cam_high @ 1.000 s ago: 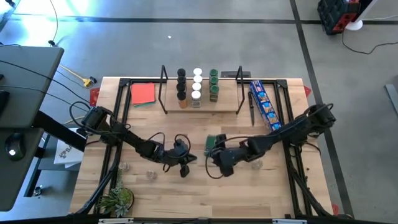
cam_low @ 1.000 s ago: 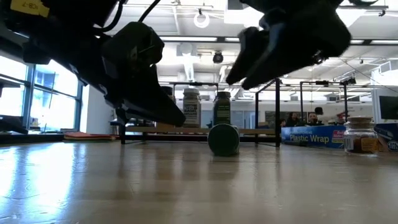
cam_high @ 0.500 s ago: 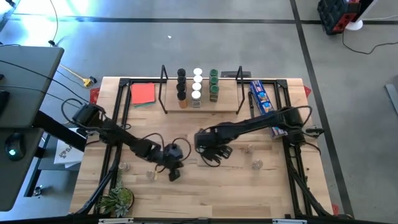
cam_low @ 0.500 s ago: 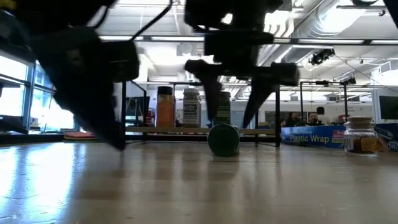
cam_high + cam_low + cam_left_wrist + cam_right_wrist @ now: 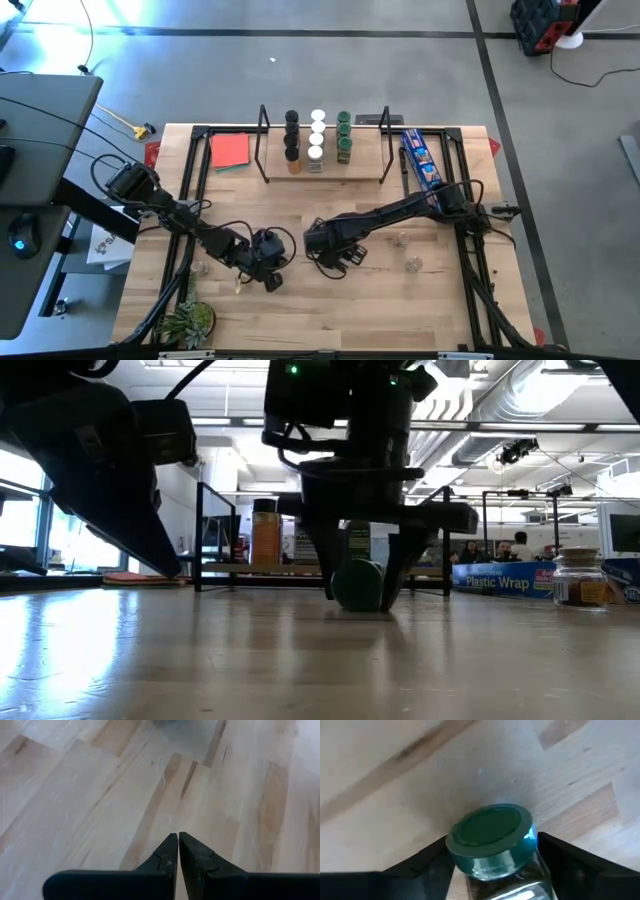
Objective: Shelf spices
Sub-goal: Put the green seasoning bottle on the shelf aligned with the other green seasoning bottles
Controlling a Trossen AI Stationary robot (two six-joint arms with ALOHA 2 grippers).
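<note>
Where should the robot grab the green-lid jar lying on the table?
Best around its round body just behind the lid, from above. The green-lid jar lies on its side, so the curved sides face outward. The right hand already straddles it, one finger each side.

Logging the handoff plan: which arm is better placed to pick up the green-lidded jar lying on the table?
Right. The right gripper straddles the green-lidded spice jar, fingers open either side. The left gripper is shut over bare wood.
</note>
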